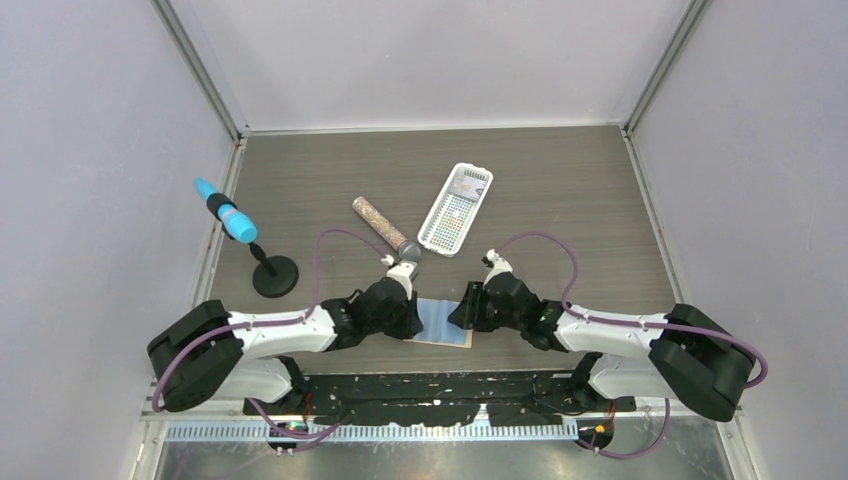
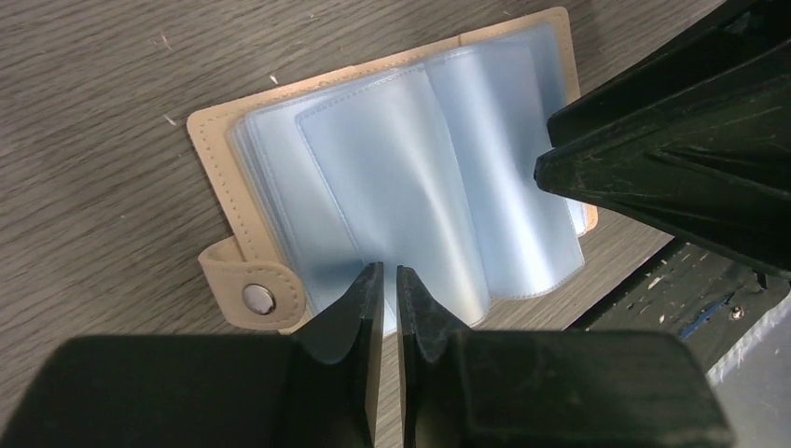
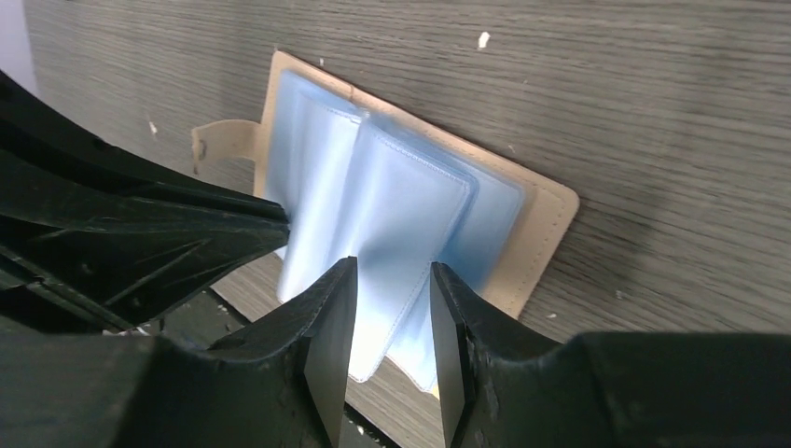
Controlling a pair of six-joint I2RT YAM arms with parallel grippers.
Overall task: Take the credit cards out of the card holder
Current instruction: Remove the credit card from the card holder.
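Observation:
The tan card holder (image 1: 443, 323) lies open on the table near the front edge, between my two grippers. Its shiny bluish-grey pockets fan up in the left wrist view (image 2: 410, 159) and the right wrist view (image 3: 392, 205); its snap tab (image 2: 256, 297) sticks out at one side. No credit card shows apart from the pockets. My left gripper (image 2: 390, 273) is at the pockets' near edge with its jaws almost together and nothing visibly between them. My right gripper (image 3: 394, 275) is open, its jaws on either side of the raised pockets' edge.
A glittery tube (image 1: 385, 226) and a white slotted basket (image 1: 456, 208) lie behind the holder. A blue marker-like object (image 1: 225, 212) stands on a black base (image 1: 275, 276) at the left. The black front rail (image 1: 440, 385) is just in front of the holder's near edge.

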